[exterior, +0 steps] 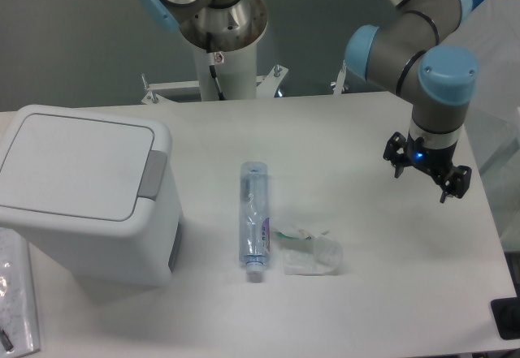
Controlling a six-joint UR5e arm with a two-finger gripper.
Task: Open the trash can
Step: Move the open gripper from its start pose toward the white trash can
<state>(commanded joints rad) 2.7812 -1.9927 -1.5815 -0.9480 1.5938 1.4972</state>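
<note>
The trash can is a large white boxy bin at the left of the table. Its flat white lid lies shut, and the grey push-button tab sits on the lid's right edge. My gripper hangs at the far right of the table, pointing down, well away from the bin. Its two black fingers stand apart, so it is open, and nothing is held between them.
A clear plastic bottle lies lengthwise in the middle of the table. A crumpled clear wrapper lies just right of it. A plastic bag lies at the bin's front left. The arm's base stands at the back.
</note>
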